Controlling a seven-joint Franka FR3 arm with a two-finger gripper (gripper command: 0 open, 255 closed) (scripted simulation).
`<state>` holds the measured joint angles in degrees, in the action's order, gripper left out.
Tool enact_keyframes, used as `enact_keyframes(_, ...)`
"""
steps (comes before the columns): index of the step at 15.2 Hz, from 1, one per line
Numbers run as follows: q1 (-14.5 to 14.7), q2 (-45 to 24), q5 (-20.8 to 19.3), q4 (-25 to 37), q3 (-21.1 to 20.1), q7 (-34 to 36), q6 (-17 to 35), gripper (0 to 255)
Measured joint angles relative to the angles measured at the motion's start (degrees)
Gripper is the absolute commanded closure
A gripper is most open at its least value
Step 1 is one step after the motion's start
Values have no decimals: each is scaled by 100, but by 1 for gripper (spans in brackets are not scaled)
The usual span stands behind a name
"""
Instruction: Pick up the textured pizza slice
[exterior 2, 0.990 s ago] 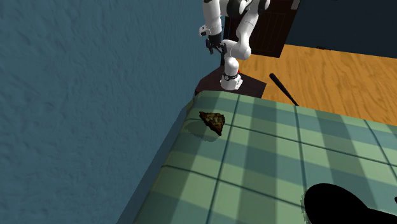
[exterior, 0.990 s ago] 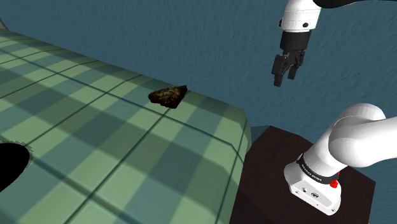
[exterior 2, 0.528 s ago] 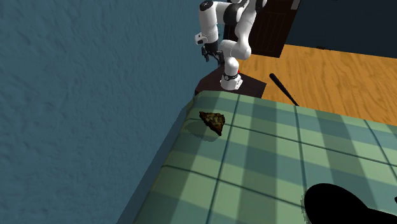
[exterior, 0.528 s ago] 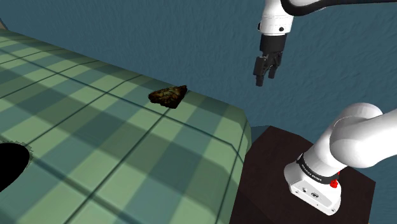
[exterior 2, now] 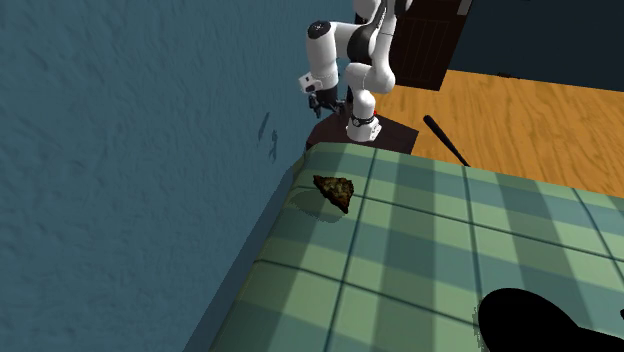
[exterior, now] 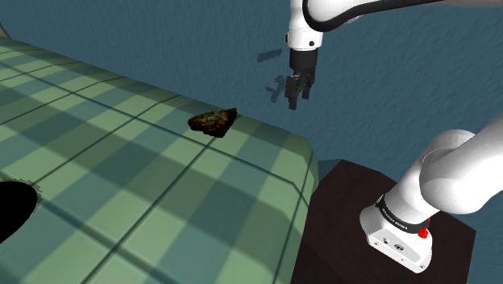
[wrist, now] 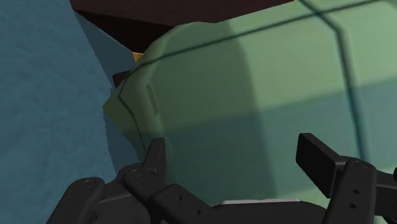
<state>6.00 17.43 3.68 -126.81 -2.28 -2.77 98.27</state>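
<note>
**Gripper swings toward the slice, fingers apart**

Over the last second the gripper has travelled to the shoulder view's left. It was above the dark stand; it now hangs in the air off the far corner of the green checked surface, close to the blue wall. Its shadow now falls on that wall, where there was none before. The pizza slice has not moved. It lies flat near the far edge of the checked surface, brown and mottled, to the left of the gripper and lower, well apart from it.

In the wrist view the two black fingers stand apart with nothing between them, and past them the rounded corner of the checked surface meets the blue wall.

The second exterior view looks from the opposite end. Here the slice is near the wall-side edge and the gripper is beyond it. Farther off lies a wooden floor with a dark stick on it. A black area cuts into the cloth's near edge.
</note>
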Motion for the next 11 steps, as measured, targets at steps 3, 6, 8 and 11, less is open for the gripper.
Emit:
enact_keyframes(3,119,-572,-1,446,-105,-150,190,0)
enact_keyframes(6,211,-1197,-39,944,-192,-331,380,0)
enact_keyframes(8,276,-1582,-72,1358,-256,-435,398,0)
enact_keyframes(11,378,-2229,-144,1978,-358,-578,484,0)
